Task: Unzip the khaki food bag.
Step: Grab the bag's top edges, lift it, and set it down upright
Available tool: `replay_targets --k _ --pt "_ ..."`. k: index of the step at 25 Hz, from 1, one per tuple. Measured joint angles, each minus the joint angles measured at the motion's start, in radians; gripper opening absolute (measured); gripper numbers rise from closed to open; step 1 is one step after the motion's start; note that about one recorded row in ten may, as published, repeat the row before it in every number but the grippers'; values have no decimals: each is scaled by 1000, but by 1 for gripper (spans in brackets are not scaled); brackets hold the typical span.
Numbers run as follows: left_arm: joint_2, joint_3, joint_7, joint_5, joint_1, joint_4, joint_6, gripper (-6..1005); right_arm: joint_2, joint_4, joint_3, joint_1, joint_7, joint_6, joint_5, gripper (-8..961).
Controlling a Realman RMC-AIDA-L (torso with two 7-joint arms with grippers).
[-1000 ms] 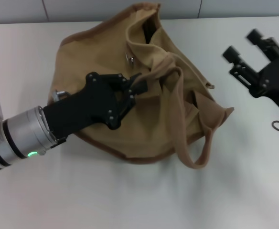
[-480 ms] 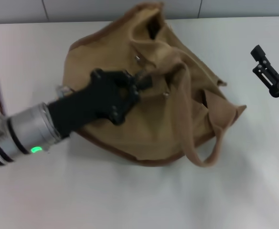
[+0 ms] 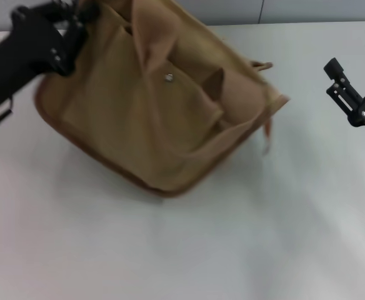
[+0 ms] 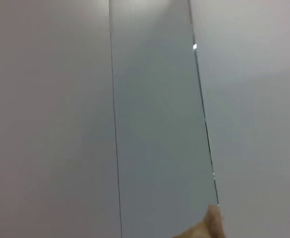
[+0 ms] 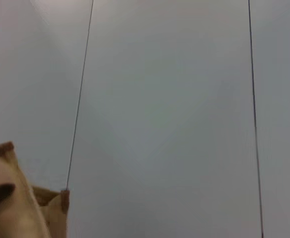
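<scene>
The khaki food bag (image 3: 126,119) is tilted on the white table, its front pocket with the silver snap (image 3: 168,77) facing up and its brown-piped base (image 3: 107,165) toward me. A tan strap handle (image 3: 223,134) lies across it. My left gripper (image 3: 79,14) is at the bag's far left top corner, shut on the bag's top edge; the zipper is hidden. A corner of the bag shows in the left wrist view (image 4: 209,225) and in the right wrist view (image 5: 16,208). My right gripper (image 3: 354,56) is open and empty, to the right of the bag.
The white table (image 3: 232,237) stretches in front of and to the right of the bag. A grey panelled wall (image 3: 307,9) runs along the table's far edge, close behind the bag and my left gripper.
My left gripper has swung far to the left and back, pulling the bag with it. The bag has tilted, and its front pocket still faces up. The right gripper has barely moved.
</scene>
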Motion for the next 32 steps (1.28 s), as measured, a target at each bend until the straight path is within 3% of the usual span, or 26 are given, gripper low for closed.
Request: replay_targets --k 7,11,13,16,18,21,23,28,32 --pt "0 2 -10 -3 -9 114 40 82 0 9 0 21 21 -5 0 767" --pt "-4 94 9 17 -7 112 41 82 0 11 0 24 24 2 0 766" --pt "-9 221 56 14 -4 67 33 82 0 11 0 24 14 6 0 766" --pt "-13 287 97 10 -11 11 20 82 0 7 0 26 -17 23 0 766" --pt "-16 346 181 5 -37 -103 2 83 0 11 -3 34 -136 74 -2 766" --pt "-16 352 222 6 -54 -172 -2 83 1 27 -10 38 -251 89 -13 766" --pt "-16 349 263 -11 -71 -244 -6 83 2 96 -15 50 -495 104 -28 766" --pt "-16 348 280 -58 -87 -298 -28 83 3 192 -6 59 -729 108 -83 765" --pt "-16 348 273 -75 -87 -305 -31 83 3 212 -3 62 -750 108 -114 765"
